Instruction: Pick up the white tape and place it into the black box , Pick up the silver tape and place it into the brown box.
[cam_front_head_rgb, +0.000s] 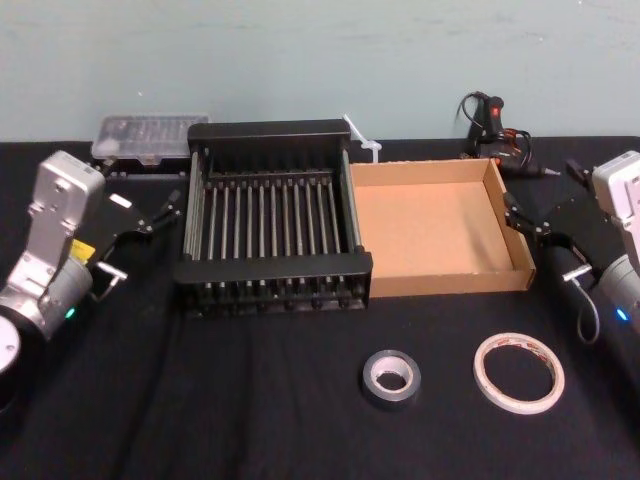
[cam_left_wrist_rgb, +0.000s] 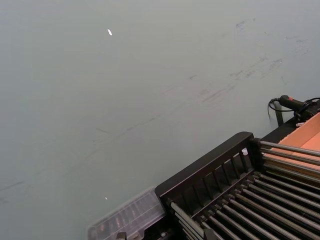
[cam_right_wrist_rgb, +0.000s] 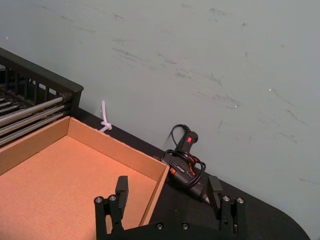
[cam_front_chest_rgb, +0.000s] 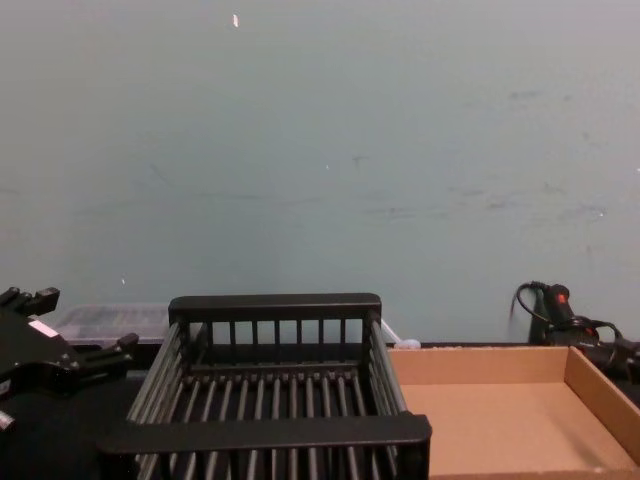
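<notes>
White tape (cam_front_head_rgb: 519, 404) lies flat on the black table (cam_front_head_rgb: 250, 400), at about 5 o'clock from the brown box (cam_front_head_rgb: 430, 230) and apart from it. Silver tape (cam_front_head_rgb: 390, 398) lies flat too, at 9 o'clock from the white tape, near it but not touching. It sits at about 6 o'clock from the spot where the two boxes meet. The black box (cam_front_head_rgb: 275, 268) stands at 9 o'clock from the brown box, and their sides touch. The left gripper (cam_front_head_rgb: 160, 212) hangs at 9 o'clock from the black box, just beside its wall, with its fingers spread apart and nothing in them. The right gripper (cam_right_wrist_rgb: 168, 192) hangs at 3 o'clock from the brown box, by its side wall, and its fingers are spread wide with nothing between them. A clear plastic case (cam_front_head_rgb: 150, 140) sits at 11 o'clock from the black box, by the wall. A black glue gun (cam_front_head_rgb: 495, 125) with a cord lies at 1 o'clock from the brown box. A white zip tie (cam_front_head_rgb: 360, 138) pokes up at 12 o'clock, between the backs of the two boxes.
</notes>
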